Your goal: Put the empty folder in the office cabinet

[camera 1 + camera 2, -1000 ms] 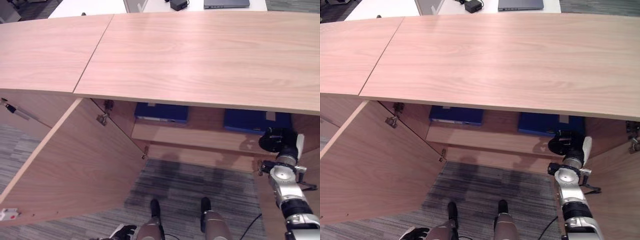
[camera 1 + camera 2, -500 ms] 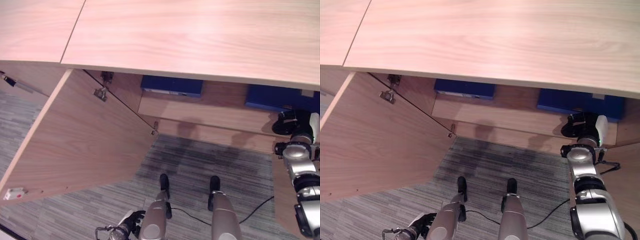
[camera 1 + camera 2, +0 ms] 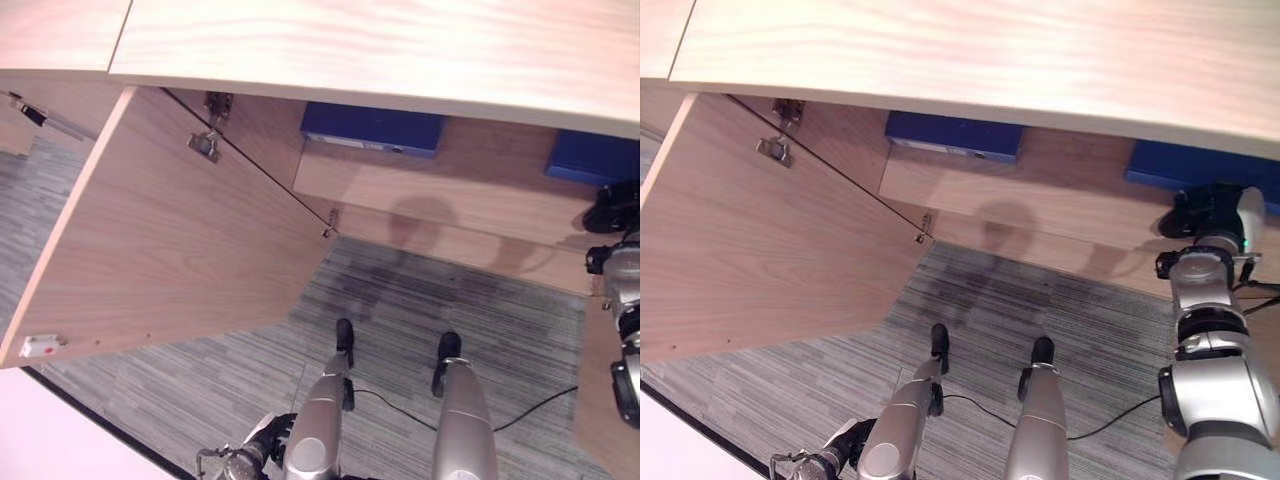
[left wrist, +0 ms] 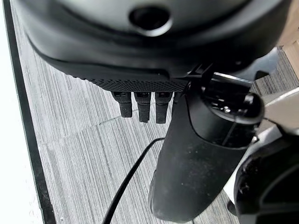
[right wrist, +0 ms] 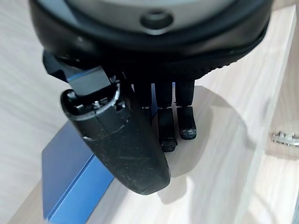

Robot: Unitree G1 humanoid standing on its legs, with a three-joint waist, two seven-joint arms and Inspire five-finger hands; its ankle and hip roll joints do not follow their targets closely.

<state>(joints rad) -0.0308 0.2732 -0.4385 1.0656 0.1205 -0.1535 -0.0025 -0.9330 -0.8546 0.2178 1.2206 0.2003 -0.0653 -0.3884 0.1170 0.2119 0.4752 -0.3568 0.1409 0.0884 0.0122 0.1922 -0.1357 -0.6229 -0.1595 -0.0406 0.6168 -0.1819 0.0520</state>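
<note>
The office cabinet (image 3: 180, 240) stands with its left door swung wide open. Two blue folders lie flat on its shelf (image 3: 450, 190): one at the left (image 3: 372, 128), one at the right (image 3: 590, 157). My right hand (image 3: 612, 208) hovers at the shelf's front edge, just in front of the right folder (image 5: 70, 177). Its fingers (image 5: 184, 116) hang relaxed over the bare shelf beside that folder and hold nothing. My left hand (image 3: 262, 452) hangs low over the carpet, fingers (image 4: 142, 105) straight and empty.
The cabinet's wide wooden top (image 3: 400, 40) overhangs the shelf. The open left door juts out over the grey carpet (image 3: 420, 290). A metal hinge (image 5: 285, 137) sits on the cabinet's side wall near my right hand. Another wooden panel (image 3: 595, 400) stands at the lower right.
The whole picture has shifted, so the camera has moved. My right hand has moved down at the shelf edge by the right folder. The left hand still hangs low.
</note>
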